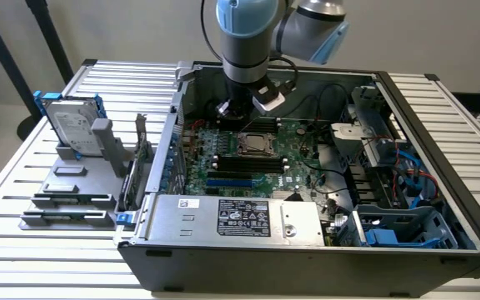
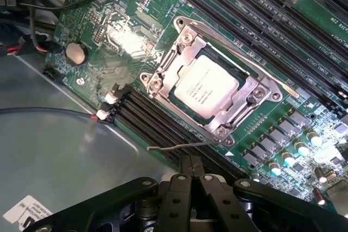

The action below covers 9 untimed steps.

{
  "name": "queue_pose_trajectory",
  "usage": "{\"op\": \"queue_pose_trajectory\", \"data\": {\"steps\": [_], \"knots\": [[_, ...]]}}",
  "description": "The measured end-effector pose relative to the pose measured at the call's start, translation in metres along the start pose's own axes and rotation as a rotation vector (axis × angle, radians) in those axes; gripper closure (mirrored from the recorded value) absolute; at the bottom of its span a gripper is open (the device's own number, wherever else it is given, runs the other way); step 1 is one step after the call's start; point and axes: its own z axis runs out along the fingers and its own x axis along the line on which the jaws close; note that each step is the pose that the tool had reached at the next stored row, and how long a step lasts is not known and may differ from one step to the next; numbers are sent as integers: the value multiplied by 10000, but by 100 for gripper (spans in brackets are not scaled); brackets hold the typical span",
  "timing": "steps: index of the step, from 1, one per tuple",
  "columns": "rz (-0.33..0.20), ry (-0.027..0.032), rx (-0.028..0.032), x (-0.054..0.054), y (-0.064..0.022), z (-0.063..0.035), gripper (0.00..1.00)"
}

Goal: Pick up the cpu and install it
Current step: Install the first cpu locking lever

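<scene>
The cpu (image 2: 205, 88), a flat square chip with a matte silver-grey top, is seated in the shiny metal socket frame (image 2: 161, 74) on the green motherboard (image 2: 109, 4); the black gripper (image 2: 191, 160) is clenched empty above ribbed black memory slots (image 2: 147, 123) nearby.

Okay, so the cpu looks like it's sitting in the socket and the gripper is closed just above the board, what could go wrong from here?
1. The shut gripper has its tips right beside the thin socket lever; a sideways drift could snag or bend it.
2. Those tips hang over the black memory slots, so any drop might scrape the board.
3. The cpu lies inside the socket frame, but whether the frame is latched is unclear; a bump might unseat it.
</scene>
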Motion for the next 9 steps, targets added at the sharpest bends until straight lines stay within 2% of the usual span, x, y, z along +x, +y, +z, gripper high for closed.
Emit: {"op": "queue_pose_trajectory", "data": {"steps": [5, 9], "knots": [[-155, -69, -7, -42, -11, 37, 89], [-327, -84, -124, -56, -13, 55, 89]]}}
